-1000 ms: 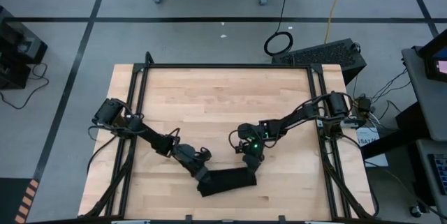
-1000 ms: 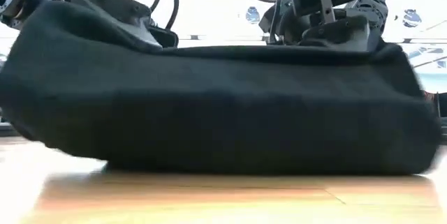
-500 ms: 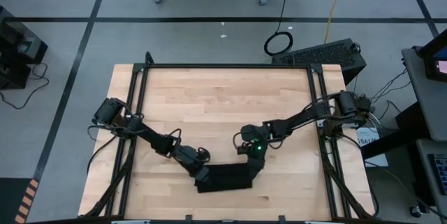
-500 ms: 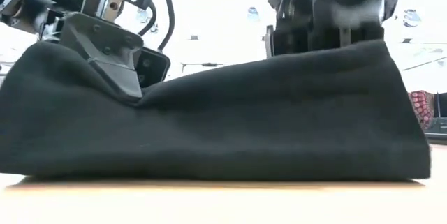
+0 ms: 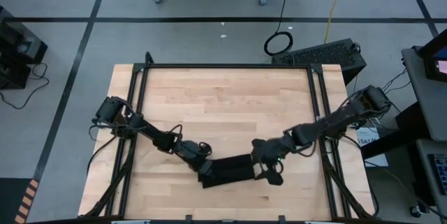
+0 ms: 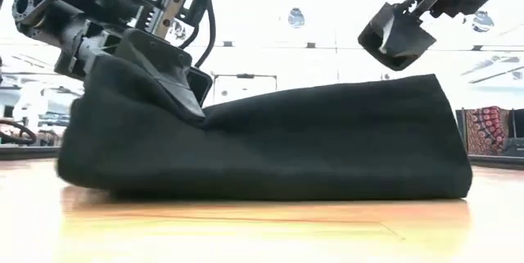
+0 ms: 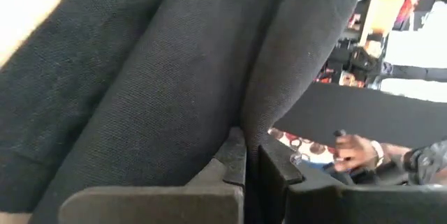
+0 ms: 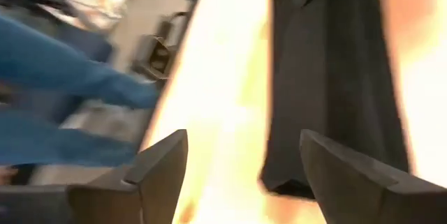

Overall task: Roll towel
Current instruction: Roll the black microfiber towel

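Observation:
The black towel [image 5: 229, 170] lies as a thick, bunched roll near the wooden table's near edge, its underside on the wood [image 6: 270, 144]. My left gripper [image 5: 203, 169] is at the towel's left end, shut on the cloth [image 7: 248, 165]. My right gripper [image 5: 271, 175] hangs just above and beyond the towel's right end [image 6: 397, 38], clear of it. Its fingers stand wide open with nothing between them [image 8: 241, 182]. My left gripper pinches a fold of cloth [image 7: 244, 119] at the towel's left end between its two fingers. The fingers slant down from the table's far left. The pinched part is pulled up into a peak [image 6: 123, 62], and the rest of the towel lies on the table.
A black frame [image 5: 227, 65] rims the tabletop. Bare wood [image 5: 223, 105] stretches from the towel to the far edge. A person in blue [image 8: 63, 63] shows beyond the table, and a person's hand [image 7: 356, 153] shows in the left wrist view.
My right gripper has opened and let go of the towel's right end. It has risen and rolled. The towel's right end has sunk and now rests on the table. The left end stays pinched.

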### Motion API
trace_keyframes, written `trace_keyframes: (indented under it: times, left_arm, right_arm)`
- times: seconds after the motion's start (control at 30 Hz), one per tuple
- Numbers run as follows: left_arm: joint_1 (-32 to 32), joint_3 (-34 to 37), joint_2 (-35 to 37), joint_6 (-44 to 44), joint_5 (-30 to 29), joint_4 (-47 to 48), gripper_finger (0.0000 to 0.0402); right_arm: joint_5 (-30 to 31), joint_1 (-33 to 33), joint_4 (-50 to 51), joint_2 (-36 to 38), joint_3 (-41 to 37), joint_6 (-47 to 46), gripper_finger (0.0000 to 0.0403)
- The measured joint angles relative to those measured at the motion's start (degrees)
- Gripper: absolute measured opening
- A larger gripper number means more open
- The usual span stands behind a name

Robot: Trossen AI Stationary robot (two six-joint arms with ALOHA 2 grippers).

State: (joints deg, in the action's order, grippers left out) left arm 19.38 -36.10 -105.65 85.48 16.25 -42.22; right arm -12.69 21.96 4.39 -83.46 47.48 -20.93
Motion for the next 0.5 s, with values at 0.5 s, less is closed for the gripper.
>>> trace_keyframes:
  times: [0.5]
  left_arm:
    - [-0.6, -0.1, 0.0, 2.8, -2.3, 0.6, 0.0013]
  right_arm:
    - [21.2, 4.5, 0.7, -6.7, 0.0, 14.3, 0.0227]
